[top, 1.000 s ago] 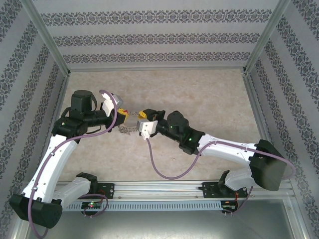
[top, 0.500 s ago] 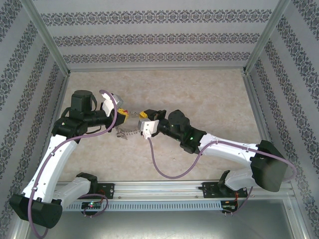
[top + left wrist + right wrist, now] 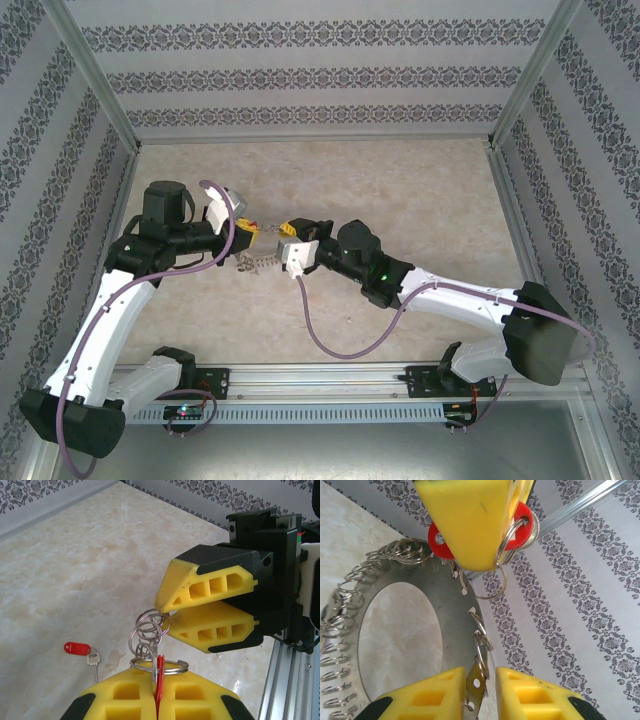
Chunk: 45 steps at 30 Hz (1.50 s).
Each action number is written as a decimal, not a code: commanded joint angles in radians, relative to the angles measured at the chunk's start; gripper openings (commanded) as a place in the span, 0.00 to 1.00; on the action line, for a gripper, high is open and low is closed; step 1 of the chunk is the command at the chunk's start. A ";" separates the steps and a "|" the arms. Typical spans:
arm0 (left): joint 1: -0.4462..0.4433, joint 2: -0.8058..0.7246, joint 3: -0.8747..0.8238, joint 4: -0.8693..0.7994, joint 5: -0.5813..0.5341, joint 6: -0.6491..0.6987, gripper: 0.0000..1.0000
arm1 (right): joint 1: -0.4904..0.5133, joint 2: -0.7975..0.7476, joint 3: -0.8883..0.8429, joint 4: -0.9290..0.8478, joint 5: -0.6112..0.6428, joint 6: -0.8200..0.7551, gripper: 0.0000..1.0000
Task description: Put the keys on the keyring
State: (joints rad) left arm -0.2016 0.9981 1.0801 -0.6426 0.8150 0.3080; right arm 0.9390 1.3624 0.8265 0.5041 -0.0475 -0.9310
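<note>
My left tool (image 3: 156, 676) is clamped tight on the red head of a key (image 3: 160, 667), with a small ring sitting just above the pads. My right tool (image 3: 164, 613) meets it tip to tip, narrowed onto the rim of the keyring (image 3: 454, 607), whose loops hang between us. Well apart, a second key (image 3: 83, 651) lies on the tabletop (image 3: 75, 570), with bare surface all round it.

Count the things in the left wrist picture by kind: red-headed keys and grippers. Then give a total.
Red-headed keys: 2 (loose key; clamped key)
Grippers: 2 (left gripper; right gripper)
Total: 4
</note>
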 commanded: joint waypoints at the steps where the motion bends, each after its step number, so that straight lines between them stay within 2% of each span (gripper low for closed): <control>1: 0.004 0.006 0.032 0.059 0.054 -0.023 0.00 | -0.014 0.006 0.039 0.013 -0.020 -0.002 0.25; 13: 0.002 0.016 0.044 0.059 0.068 -0.030 0.00 | -0.023 0.026 0.060 -0.010 -0.065 -0.018 0.24; 30: 0.002 0.022 0.051 0.052 0.062 -0.019 0.00 | -0.029 0.016 0.059 -0.054 -0.069 -0.023 0.07; 36: 0.002 0.040 0.040 0.039 0.027 0.000 0.00 | -0.031 -0.007 0.049 -0.073 -0.083 -0.033 0.00; 45: 0.003 0.185 0.131 -0.027 0.003 0.058 0.00 | -0.035 -0.082 0.039 -0.315 -0.159 -0.125 0.00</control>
State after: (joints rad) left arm -0.2016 1.1625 1.1519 -0.6518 0.8127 0.3172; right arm 0.9104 1.3167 0.8627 0.2993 -0.1562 -1.0122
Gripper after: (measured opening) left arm 0.045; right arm 0.066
